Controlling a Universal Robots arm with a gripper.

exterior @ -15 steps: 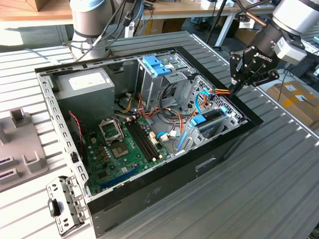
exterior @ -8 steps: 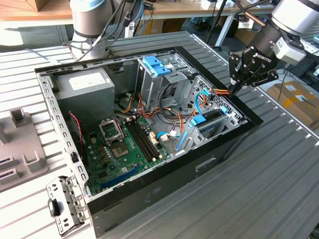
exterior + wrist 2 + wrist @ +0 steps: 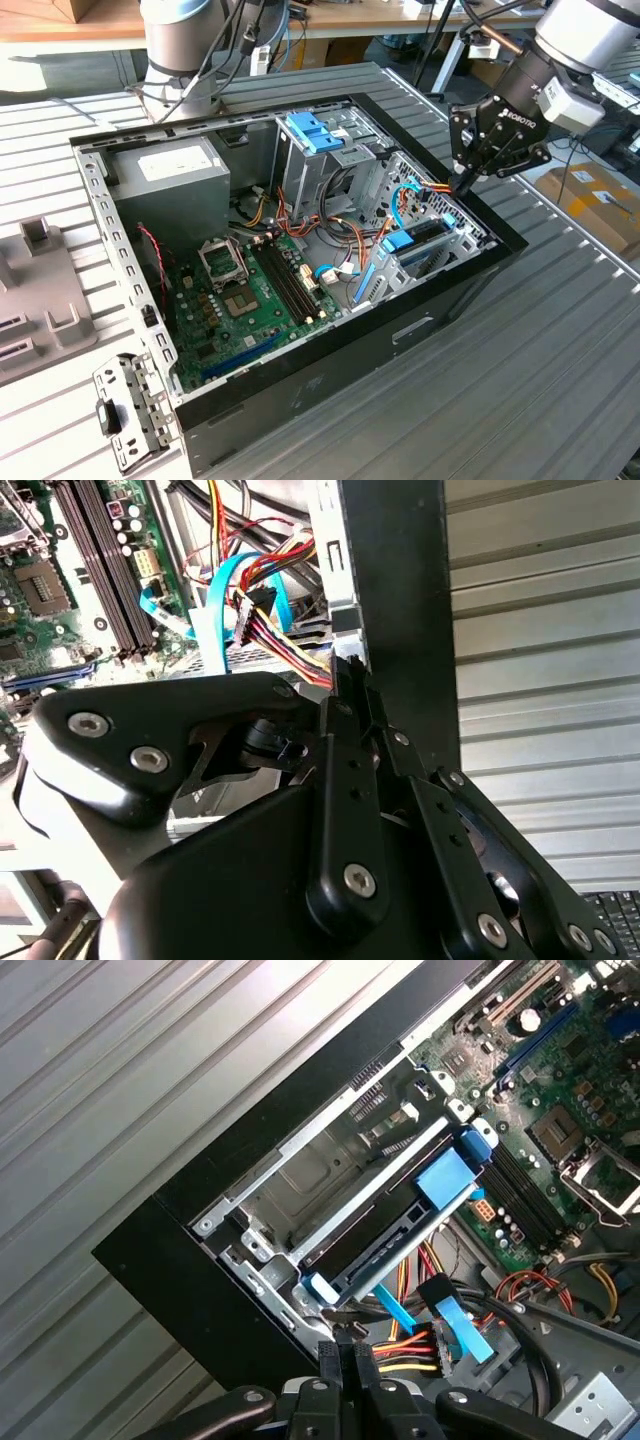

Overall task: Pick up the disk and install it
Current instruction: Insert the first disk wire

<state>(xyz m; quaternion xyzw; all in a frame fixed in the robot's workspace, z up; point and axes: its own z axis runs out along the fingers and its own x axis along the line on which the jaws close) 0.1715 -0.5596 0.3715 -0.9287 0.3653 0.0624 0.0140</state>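
Exterior view: gripper (image 3: 468, 182) hovers over the open computer case (image 3: 300, 390), at its corner on the exterior view's right, by the cable bundle (image 3: 432, 188). Disk (image 3: 415, 240) sits in the drive cage below.
Second wrist view: fingers (image 3: 350, 710) nearly closed, most likely a cable between them, tips at the cables.
First wrist view: disk (image 3: 390, 1230) lies in its bay, blue tab toward the motherboard (image 3: 550, 1090).

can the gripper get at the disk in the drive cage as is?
Probably not: the gripper most likely holds a cable; it hangs at the case edge beside the disk, whose top is exposed, though the cable bundle crowds its near end.
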